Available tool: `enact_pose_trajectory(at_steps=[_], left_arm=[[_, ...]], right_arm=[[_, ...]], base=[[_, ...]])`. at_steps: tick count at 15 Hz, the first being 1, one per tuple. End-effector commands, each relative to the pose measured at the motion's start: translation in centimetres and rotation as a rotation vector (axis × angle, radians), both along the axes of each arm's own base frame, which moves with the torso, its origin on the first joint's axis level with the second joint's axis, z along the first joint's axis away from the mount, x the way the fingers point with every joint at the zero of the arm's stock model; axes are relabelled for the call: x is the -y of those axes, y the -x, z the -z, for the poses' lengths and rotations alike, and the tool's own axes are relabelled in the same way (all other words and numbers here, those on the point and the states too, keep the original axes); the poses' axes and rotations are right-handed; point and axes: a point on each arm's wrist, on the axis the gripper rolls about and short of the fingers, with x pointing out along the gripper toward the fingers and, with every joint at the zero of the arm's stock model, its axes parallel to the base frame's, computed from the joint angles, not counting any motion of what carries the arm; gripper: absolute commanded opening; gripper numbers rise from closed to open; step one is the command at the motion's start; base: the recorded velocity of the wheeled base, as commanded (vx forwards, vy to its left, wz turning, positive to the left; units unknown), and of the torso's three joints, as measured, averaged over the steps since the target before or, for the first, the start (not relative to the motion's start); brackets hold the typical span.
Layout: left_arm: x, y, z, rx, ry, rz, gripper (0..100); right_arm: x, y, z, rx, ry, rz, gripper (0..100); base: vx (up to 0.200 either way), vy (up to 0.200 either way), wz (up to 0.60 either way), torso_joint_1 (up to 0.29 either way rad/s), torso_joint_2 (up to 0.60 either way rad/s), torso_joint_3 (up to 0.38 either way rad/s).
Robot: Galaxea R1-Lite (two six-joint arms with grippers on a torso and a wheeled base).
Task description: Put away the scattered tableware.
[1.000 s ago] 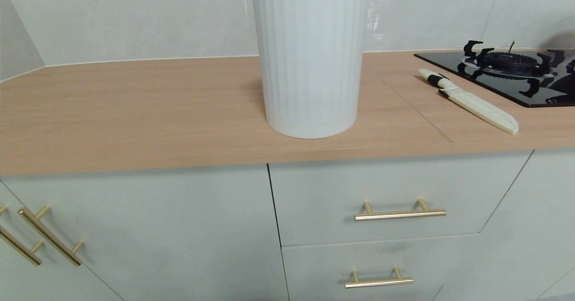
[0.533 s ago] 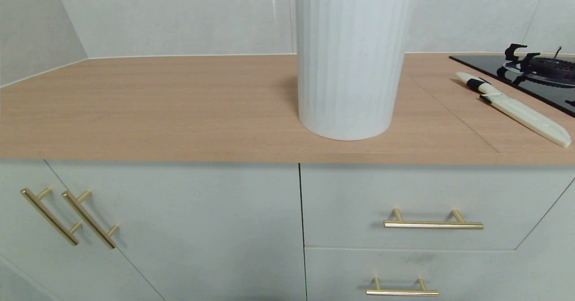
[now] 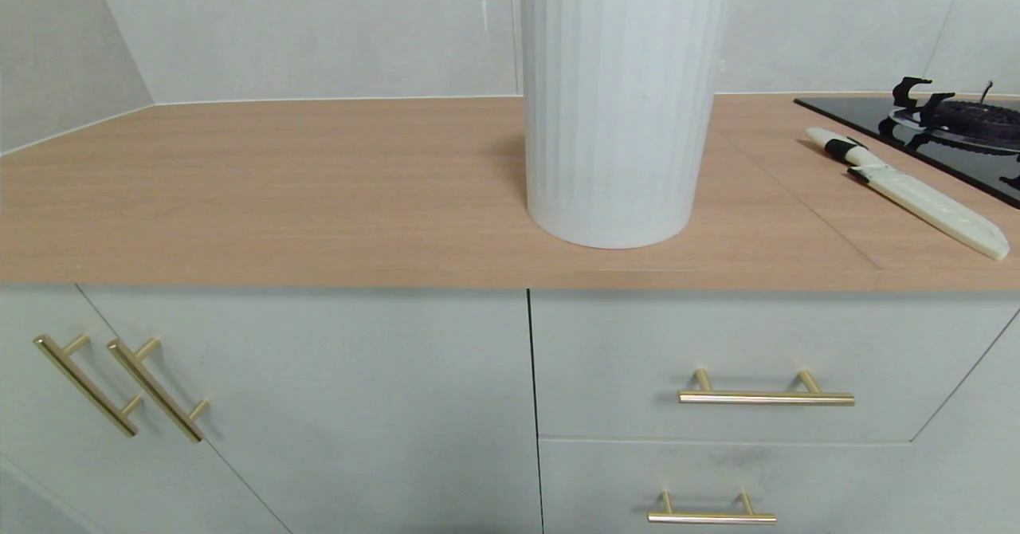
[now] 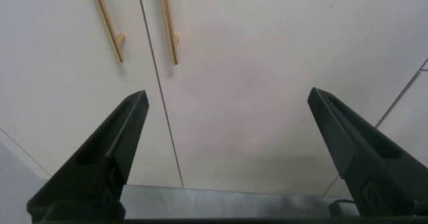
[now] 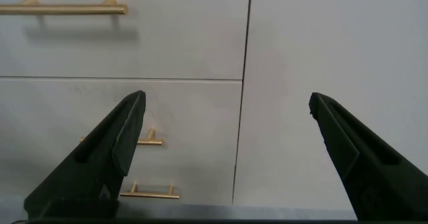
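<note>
Countertop (image 3: 319, 191) with ribbed bin (image 3: 617, 104), knife (image 3: 908, 195), left gripper (image 4: 227, 93) agape at doors (image 4: 267, 83), right gripper (image 5: 227, 95) agape at drawers (image 5: 134, 43)

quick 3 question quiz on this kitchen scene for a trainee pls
1. Multiple choice: where does the knife lie?
A) flat on the countertop, between the white ribbed container and the hob
B) standing inside the container
C) in an open drawer

2. True or false: the left gripper and the right gripper are both open and hold nothing.

3. Fill in the blank: the two drawers with gold handles under the countertop are both ___.

Key: 1 A; 2 true; 3 shut.
</note>
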Motion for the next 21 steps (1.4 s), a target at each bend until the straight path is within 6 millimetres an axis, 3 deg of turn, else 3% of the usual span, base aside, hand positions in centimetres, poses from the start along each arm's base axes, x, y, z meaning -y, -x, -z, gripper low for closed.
enact_pose_trajectory(at_steps=[1,4,15,21], left_arm=[[0.0,0.0,0.0,0.0,0.0,0.001,100],[0.0,0.0,0.0,0.0,0.0,-0.001,100],[0.0,0.0,0.0,0.0,0.0,0.001,100],[0.0,0.0,0.0,0.0,0.0,-0.002,100]], right_arm=[[0.0,-0.01,-0.01,-0.001,0.0,-0.001,100],[0.0,-0.01,0.01,-0.002,0.0,-0.001,100],[0.0,-0.01,-0.01,-0.001,0.002,-0.002,100],[0.0,-0.01,0.01,-0.002,0.002,-0.002,100]], base=[[0.0,0.0,0.0,0.0,0.0,0.0],[0.0,0.0,-0.6,0.002,0.0,0.001],[0.0,0.0,0.0,0.0,0.0,0.0],[0.0,0.0,0.0,0.09,-0.31,-0.277]])
